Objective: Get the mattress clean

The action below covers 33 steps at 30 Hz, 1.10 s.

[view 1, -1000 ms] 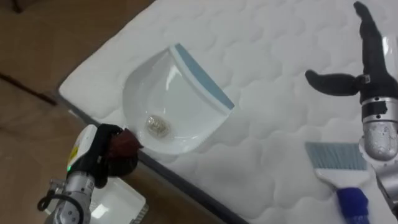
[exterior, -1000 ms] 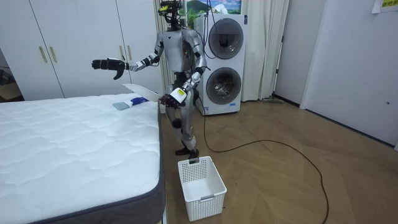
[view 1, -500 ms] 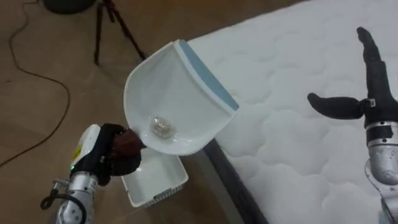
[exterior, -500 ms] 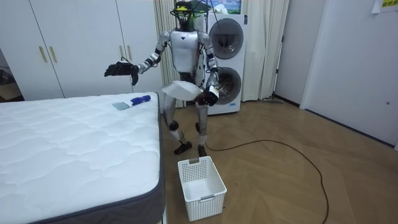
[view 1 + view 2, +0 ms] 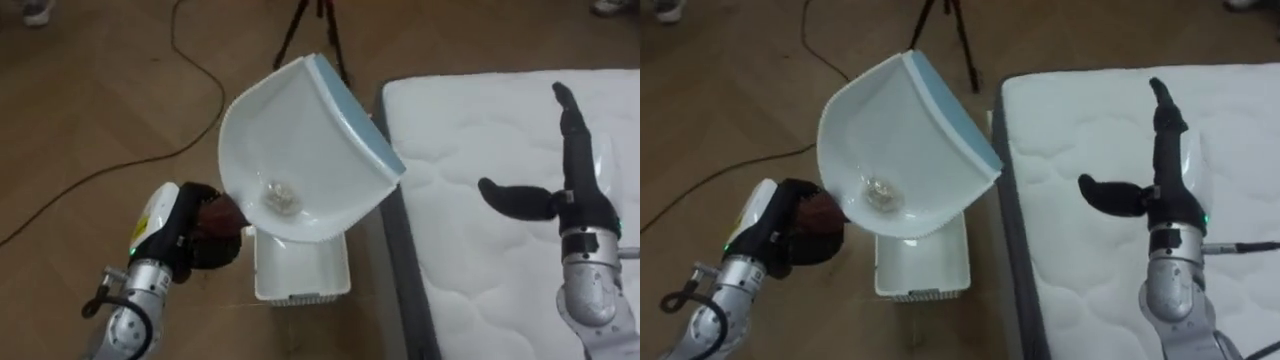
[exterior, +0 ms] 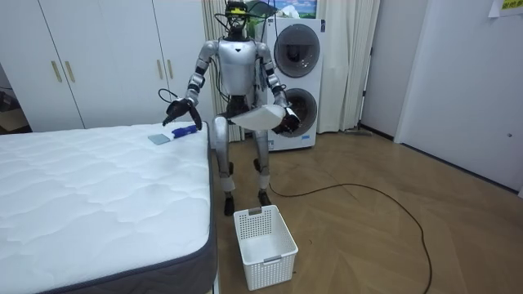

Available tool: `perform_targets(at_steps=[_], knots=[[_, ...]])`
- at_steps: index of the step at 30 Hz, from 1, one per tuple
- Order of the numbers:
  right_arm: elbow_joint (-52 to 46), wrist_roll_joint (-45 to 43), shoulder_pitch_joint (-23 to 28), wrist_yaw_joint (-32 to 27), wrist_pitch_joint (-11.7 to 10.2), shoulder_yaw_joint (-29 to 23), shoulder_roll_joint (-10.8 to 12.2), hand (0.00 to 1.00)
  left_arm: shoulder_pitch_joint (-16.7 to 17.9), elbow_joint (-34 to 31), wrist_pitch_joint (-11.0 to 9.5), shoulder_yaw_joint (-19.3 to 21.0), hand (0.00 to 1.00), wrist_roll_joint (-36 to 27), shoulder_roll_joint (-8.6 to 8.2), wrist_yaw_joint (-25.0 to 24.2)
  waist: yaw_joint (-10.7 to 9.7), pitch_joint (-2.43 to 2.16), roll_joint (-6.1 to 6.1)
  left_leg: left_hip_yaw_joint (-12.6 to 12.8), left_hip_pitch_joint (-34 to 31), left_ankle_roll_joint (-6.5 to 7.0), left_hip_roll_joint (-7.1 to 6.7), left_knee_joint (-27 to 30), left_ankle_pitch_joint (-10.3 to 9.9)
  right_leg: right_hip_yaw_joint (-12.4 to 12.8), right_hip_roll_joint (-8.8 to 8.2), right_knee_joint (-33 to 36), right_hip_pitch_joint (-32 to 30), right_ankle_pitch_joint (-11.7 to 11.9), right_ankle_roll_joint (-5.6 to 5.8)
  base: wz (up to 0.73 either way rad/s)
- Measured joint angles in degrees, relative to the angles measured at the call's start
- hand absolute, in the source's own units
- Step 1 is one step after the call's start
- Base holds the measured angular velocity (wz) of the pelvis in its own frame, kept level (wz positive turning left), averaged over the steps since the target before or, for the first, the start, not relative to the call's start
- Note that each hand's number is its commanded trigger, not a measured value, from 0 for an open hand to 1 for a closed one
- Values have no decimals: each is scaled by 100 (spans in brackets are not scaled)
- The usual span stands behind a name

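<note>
A white dustpan (image 5: 300, 150) with a pale blue lip hangs tilted in the air, and a small crumpled scrap (image 5: 278, 197) lies in its bowl. My left hand (image 5: 195, 225) is shut on the pan's dark red handle. The pan is above a white basket (image 5: 300, 272) on the floor beside the mattress (image 5: 480, 120). My right hand (image 5: 565, 195) is open over the mattress, fingers straight and thumb out. In the room view I stand at the bed's corner, with the dustpan (image 6: 260, 118) held in front of my hips above the basket (image 6: 263, 237).
A blue brush (image 6: 184, 129) lies on the bed's far corner near my right hand (image 6: 175, 110). A tripod's legs (image 5: 305, 30) and a dark cable (image 5: 120, 170) lie on the wooden floor ahead. Stacked washing machines (image 6: 296, 77) stand behind me.
I have turned from the bed toward the floor, swinging the dustpan off the mattress to above the basket. My right arm has come down nearer the bed corner. The view shifted with the turn.
</note>
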Motion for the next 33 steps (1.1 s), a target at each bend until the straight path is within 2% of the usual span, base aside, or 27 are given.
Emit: perform_targets(at_steps=[1, 4, 6, 10, 11, 15, 20, 22, 24, 25, 27, 29, 31, 33], knots=[[0, 43, 0, 91, 13, 45, 0, 0, 0, 60, 20, 2, 100, 5, 1, -16, 101, 1, 1, 5, -10, -3, 0, -3, 10, -16, -12, 17, -10, -23, 1, 24], [4, 163, -2, 155, 13, 153, 4, 0, -3, 265, 19, -2, 100, 6, -4, -17, 204, 16, -10, 5, -13, -3, -31, 0, 10, -56, -51, 94, -11, -82, 6, 13], [97, 189, -3, 186, 13, 207, 31, 0, -4, 451, 34, -1, 100, 21, 3, -19, 165, 38, -16, -20, -119, 12, -98, 25, 19, -145, -133, 212, -67, -174, 23, 33], [379, 124, -6, 213, 16, 284, 209, 0, -25, 669, 68, -38, 100, 31, 71, -23, 113, 55, -12, 1, -409, 31, -126, 170, 29, -174, -156, 307, -271, -242, 24, 25], [453, 125, -13, 246, 16, 315, 217, 0, -41, 749, 72, -50, 100, 24, 92, -29, 126, 65, 0, 86, -514, 42, -111, 207, 23, -166, -174, 368, -379, -255, 21, 3], [497, 128, -29, 276, 18, 318, 218, 0, -226, 1170, 106, -43, 100, -43, 179, -68, 119, 135, 144, 231, -858, 53, -111, 325, 18, -98, -231, 549, -767, -289, 30, -4], [601, -50, -23, 281, 106, 437, 219, 0, -516, 1360, 163, -47, 100, -63, 367, -92, 24, 140, 198, 469, -1085, 114, -114, 371, 54, -19, -311, 798, -1073, -353, 38, 0], [611, -40, -18, 290, 136, 491, 218, 0, -633, 1389, 222, -48, 100, -64, 401, -118, -28, 151, 255, 515, -1101, 115, -112, 395, 54, -1, -322, 801, -1087, -362, 45, 2], [614, -8, 4, 305, 150, 541, 205, 0, -783, 1494, 287, -180, 100, -86, 460, -216, -139, 142, 395, 653, -1137, 172, -117, 393, 89, -14, -372, 821, -1104, -392, 80, 11], [615, -15, 13, 312, 165, 550, 204, 0, -831, 1536, 291, -239, 100, -86, 482, -250, -159, 144, 425, 707, -1140, 186, -117, 394, 97, -5, -389, 845, -1120, -401, 88, 8], [615, -48, 42, 334, 238, 628, 202, 0, -929, 1573, 328, -414, 100, -79, 614, -418, -224, 148, 527, 837, -1205, 257, -115, 455, 71, 96, -421, 1000, -1254, -448, 103, -3], [690, -52, 42, 333, 270, 719, 174, 0, -969, 1573, 382, -611, 100, -81, 729, -465, -255, 144, 630, 849, -1288, 265, -133, 522, 66, 133, -449, 1092, -1360, -461, 99, -4], [698, -48, 86, 322, 322, 723, 171, 0, -1001, 1569, 448, -779, 100, -54, 822, -578, -327, 145, 749, 849, -1345, 267, -193, 578, 65, 198, -505, 1238, -1467, -516, 121, 4], [689, -78, 89, 316, 344, 779, 137, 0, -1101, 1710, 465, -969, 100, -68, 1026, -727, -448, 137, 903, 945, -1449, 317, -293, 583, 78, 375, -592, 1509, -1736, -597, 152, 0]])
